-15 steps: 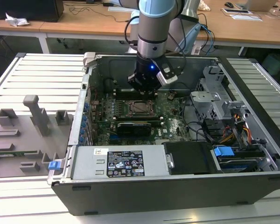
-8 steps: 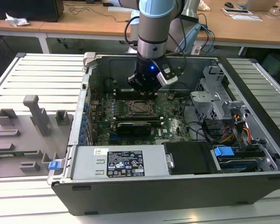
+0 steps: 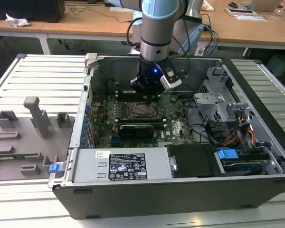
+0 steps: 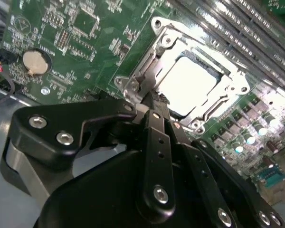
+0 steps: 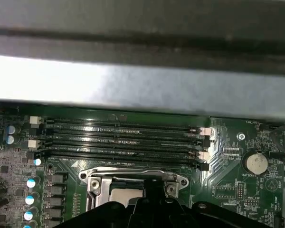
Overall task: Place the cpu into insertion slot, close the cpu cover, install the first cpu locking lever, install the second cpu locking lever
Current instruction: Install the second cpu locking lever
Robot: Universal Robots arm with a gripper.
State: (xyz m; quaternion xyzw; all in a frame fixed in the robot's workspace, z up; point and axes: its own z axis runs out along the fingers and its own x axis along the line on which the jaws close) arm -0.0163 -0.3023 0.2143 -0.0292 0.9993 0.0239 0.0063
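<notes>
The cpu lies flat in the insertion slot, its silver top glaring under the light. The cpu cover lies down around it as a silver frame, and the chip shows through its window. My gripper is shut, its two black fingers pressed together with nothing visible between them. Its tip sits at the socket's edge, by a corner of the metal frame. In the first wrist view the gripper stands right in front of the cpu and hides part of the socket. In the exterior view the gripper hangs just above the socket.
An open computer case lies on a slatted table. Long black memory slots run beside the socket. A coin battery sits on the green board. A black expansion card, power supply, cables and drive cage crowd the case.
</notes>
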